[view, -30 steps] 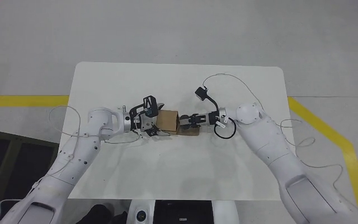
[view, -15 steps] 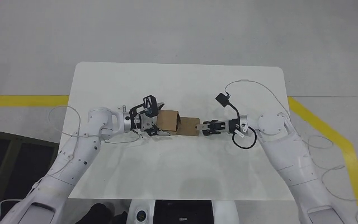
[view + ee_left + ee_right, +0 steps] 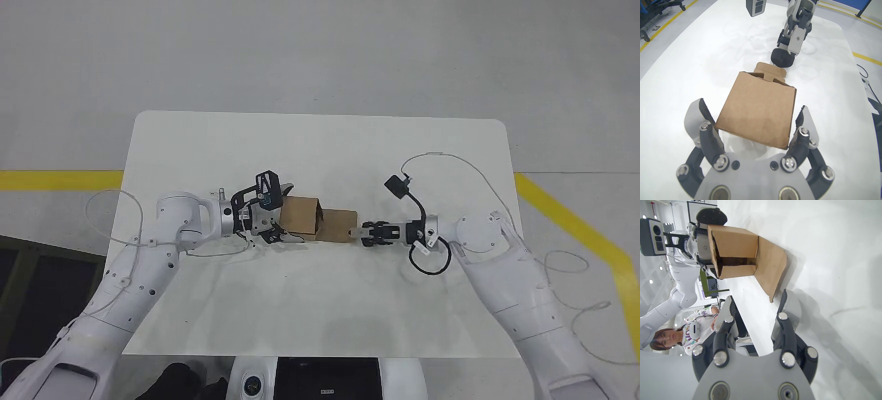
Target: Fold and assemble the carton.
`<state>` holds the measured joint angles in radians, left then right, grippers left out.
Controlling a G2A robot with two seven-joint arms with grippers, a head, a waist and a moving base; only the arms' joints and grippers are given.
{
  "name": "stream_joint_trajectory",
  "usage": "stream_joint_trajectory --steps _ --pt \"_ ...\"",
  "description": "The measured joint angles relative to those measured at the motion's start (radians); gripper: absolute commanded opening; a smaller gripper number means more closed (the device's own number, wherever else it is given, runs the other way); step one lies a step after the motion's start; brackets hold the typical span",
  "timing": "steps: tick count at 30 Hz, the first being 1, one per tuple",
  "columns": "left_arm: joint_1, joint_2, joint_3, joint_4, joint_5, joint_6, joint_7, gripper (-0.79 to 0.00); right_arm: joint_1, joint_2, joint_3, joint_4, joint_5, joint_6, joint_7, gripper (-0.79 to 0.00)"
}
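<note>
A brown carton (image 3: 300, 217) is held on its side above the middle of the white table (image 3: 300, 150). Its open end faces my right arm, and one long flap (image 3: 341, 225) sticks out above the table. My left gripper (image 3: 753, 113) holds the closed end of the carton (image 3: 757, 109), one finger on each side. My right gripper (image 3: 367, 233) is open and holds nothing. It sits well above the table just past the tip of the flap (image 3: 772, 266). Through the open mouth of the carton (image 3: 734, 237) I see a dark, hollow inside.
A thin white cable (image 3: 450, 160) loops over the table behind my right arm. Bare tabletop runs on all sides of the carton, with the front edge (image 3: 320, 352) some way off.
My right gripper has pulled back to the right, away from the carton's mouth, leaving the flap sticking out. My left gripper and the carton have stayed put.
</note>
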<state>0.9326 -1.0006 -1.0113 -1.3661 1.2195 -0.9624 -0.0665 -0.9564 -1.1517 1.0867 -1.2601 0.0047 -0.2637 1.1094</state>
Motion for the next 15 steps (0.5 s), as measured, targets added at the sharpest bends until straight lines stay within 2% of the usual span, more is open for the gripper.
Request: stream_joint_trajectory --steps 9,15 --pt "0.002 -0.001 -0.003 -0.001 -0.002 -0.002 -0.001 0.0 0.066 -0.023 -0.071 0.085 -0.002 -0.052 -0.046 -0.237" --pt "0.002 -0.001 -0.008 0.001 0.0 -0.003 -0.003 0.0 0.107 -0.048 -0.125 0.143 0.053 -0.089 -0.073 -0.219"
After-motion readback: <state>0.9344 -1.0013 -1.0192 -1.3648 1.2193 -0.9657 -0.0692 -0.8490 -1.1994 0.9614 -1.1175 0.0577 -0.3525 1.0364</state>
